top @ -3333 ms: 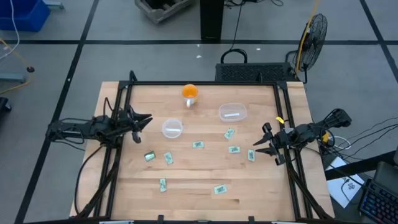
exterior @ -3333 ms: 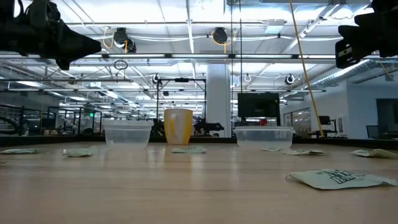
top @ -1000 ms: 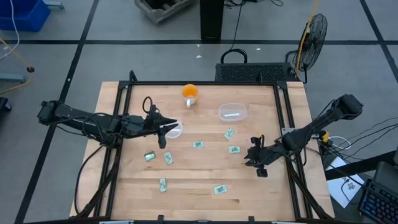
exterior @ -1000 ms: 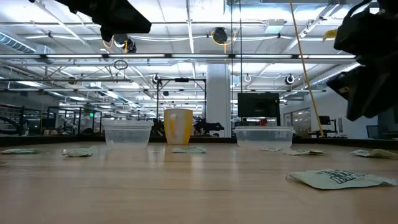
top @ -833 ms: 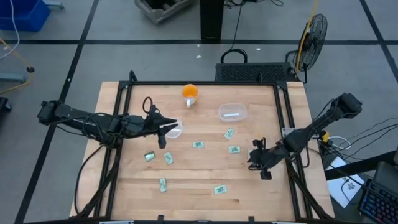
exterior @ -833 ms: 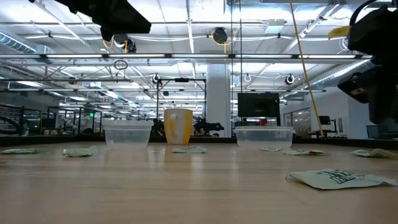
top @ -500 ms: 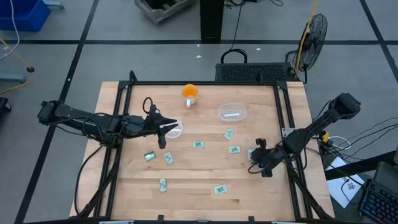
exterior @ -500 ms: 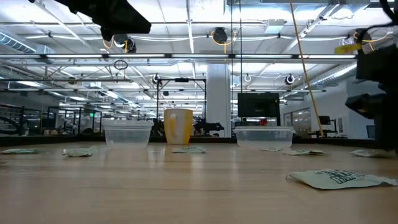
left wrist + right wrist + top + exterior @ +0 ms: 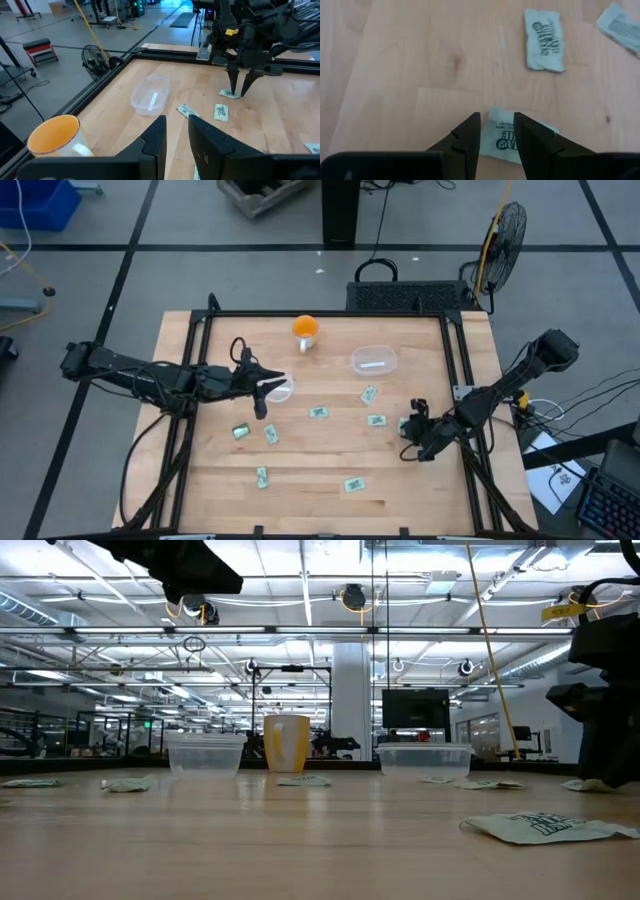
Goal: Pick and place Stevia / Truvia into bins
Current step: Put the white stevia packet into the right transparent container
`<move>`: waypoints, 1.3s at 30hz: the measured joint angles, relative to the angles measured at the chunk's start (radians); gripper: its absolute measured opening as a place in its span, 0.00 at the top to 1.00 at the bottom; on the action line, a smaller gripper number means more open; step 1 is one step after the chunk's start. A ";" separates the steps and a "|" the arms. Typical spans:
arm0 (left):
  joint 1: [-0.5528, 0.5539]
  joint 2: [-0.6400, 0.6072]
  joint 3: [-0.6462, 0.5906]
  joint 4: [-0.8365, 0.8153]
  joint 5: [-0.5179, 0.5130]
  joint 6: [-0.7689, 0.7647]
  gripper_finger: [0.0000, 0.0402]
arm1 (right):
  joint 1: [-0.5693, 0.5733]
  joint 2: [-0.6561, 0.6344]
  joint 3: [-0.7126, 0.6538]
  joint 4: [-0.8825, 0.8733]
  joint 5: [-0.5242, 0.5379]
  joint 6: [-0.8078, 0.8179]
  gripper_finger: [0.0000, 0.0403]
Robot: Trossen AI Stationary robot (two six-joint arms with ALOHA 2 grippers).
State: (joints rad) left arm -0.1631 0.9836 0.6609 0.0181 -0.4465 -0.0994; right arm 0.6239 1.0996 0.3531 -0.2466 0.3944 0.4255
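Note:
Several green-and-white Stevia sachets lie flat on the wooden table (image 9: 330, 455). My right gripper (image 9: 496, 122) is open and points down near the right edge, low over one sachet (image 9: 512, 139), with a finger on each side of its edge; the left wrist view also shows this gripper (image 9: 239, 92). My left gripper (image 9: 176, 127) is open and empty, hovering beside the round clear cup (image 9: 278, 388). The rounded-rectangular bin (image 9: 374, 361) holds no sachet. My right gripper comes at the sachet (image 9: 230, 93) from above, fingers pointing down at its edge. The sachet lies flat on the table. I cannot tell whether the fingertips touch it.
An orange cup (image 9: 305, 330) stands near the far edge, behind the two bins. Other sachets lie close by: two beyond the right gripper (image 9: 545, 40), several at the table's middle and near side (image 9: 352, 484). A black frame rail (image 9: 462, 380) borders the table.
My right gripper has come down from well above the table to table level, onto the sachet near the right edge, drifting slightly toward the right and near edges. No sachet has moved.

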 joint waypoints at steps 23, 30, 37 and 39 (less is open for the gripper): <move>0.000 0.000 0.000 -0.009 0.000 -0.001 0.79 | 0.000 0.033 -0.065 0.133 0.046 0.059 0.95; 0.000 0.000 0.000 -0.018 0.000 -0.008 0.79 | -0.001 0.019 -0.067 0.399 0.255 -0.180 0.99; 0.000 0.000 0.000 -0.016 0.000 -0.012 0.79 | -0.077 -0.018 -0.066 0.958 0.763 -0.828 1.00; 0.000 0.000 0.000 -0.016 0.000 -0.016 0.79 | -0.131 -0.017 -0.066 1.115 0.808 -0.997 1.00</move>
State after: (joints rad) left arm -0.1635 0.9840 0.6609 0.0023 -0.4467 -0.1154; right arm 0.4924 1.0823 0.2871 0.8685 1.2023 -0.5717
